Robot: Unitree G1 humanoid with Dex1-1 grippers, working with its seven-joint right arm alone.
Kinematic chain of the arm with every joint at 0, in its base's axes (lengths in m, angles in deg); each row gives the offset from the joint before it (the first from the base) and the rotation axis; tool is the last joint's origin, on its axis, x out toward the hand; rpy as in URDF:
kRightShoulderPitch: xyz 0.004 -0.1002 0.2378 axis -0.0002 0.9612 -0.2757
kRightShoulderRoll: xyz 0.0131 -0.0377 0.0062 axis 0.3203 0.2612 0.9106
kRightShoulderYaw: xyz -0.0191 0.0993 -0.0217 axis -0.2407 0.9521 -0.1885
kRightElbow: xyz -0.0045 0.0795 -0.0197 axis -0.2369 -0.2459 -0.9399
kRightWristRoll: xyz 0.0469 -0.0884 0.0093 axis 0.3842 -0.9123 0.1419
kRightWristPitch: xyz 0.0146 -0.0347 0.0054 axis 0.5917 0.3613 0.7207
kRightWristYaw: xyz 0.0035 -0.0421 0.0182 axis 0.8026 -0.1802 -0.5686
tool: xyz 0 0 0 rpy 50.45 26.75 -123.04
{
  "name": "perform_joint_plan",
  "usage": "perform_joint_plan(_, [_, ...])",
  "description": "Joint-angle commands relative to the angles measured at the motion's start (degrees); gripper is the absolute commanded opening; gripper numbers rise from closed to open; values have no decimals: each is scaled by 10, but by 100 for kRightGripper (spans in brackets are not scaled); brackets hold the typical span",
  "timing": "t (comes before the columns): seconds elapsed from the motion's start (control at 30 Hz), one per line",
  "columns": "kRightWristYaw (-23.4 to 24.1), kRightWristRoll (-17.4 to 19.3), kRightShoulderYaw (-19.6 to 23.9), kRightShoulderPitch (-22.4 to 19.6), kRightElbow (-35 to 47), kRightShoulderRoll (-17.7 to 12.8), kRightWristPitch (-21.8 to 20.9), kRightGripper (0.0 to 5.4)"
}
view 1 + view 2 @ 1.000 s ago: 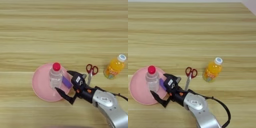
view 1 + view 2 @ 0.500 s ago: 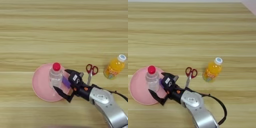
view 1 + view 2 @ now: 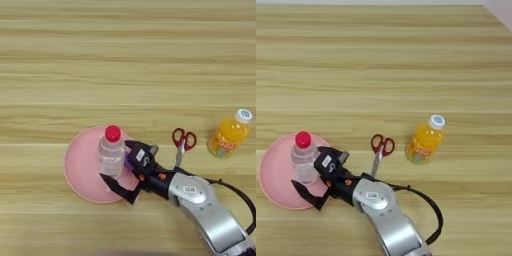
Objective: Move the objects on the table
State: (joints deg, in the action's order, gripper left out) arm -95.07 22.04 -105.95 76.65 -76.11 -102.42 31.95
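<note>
Bottle [image 3: 111, 152] stands on plate [image 3: 80, 167], scissors [image 3: 181, 144] right.

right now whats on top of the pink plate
The clear bottle with red cap stands upright on the pink plate. The right gripper reaches over the plate's right side, hiding what lies beneath it there.

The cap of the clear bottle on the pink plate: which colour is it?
Red cap; it shows best in the left eye view.

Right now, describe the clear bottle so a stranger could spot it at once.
Find the round pink plate at the table's near left. The clear bottle stands upright on its right part. Its red cap sets it apart from the white-capped orange juice bottle far right.
</note>
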Motion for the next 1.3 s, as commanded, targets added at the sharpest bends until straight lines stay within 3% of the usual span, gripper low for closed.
perform_joint_plan(0.03, [10, -3, -1, -38, 1, 9, -25, 538])
perform_joint_plan(0.53, [21, -4, 4, -86, -56, 33, -29, 538])
perform_joint_plan(1.03, [40, 4, 19, -96, -91, 52, -41, 538])
perform_joint_plan(1.3, [38, 6, 23, -94, -99, 58, -45, 454])
